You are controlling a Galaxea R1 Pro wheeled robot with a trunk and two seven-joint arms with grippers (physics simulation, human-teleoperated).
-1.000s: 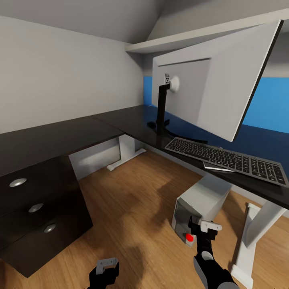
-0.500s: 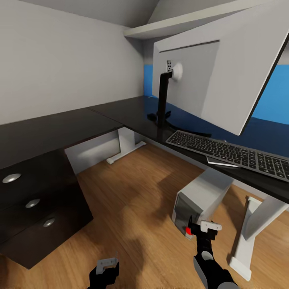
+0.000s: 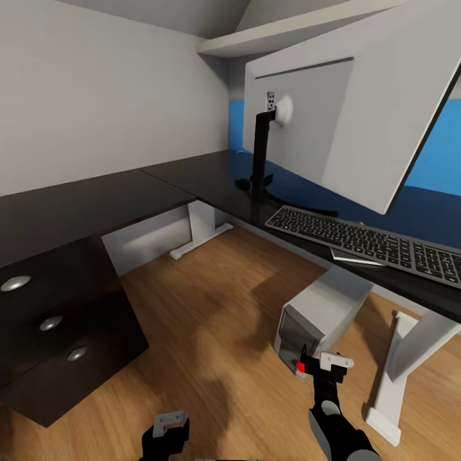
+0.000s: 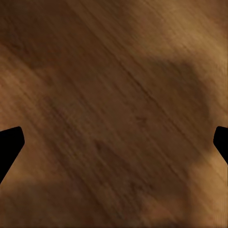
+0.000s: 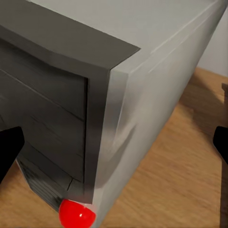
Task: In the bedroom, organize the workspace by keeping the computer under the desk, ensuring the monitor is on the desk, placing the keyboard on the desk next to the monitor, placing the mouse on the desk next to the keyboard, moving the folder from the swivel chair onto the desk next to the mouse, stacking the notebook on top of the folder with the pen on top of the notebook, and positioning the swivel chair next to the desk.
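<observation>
Grey boxy computer (image 3: 320, 317) with a red light stands under the desk (image 3: 211, 182), both arms' jaws released.

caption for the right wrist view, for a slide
Open right gripper facing the grey computer and its red light on the wood floor.

We find no text, label, brand or number that we can read; the keys of the keyboard (image 3: 371, 242) on the desk (image 3: 192, 182) at the right are too small for their legends to show, and the pale back of the monitor (image 3: 358, 121) and the computer (image 5: 142, 76) bear no lettering
</observation>
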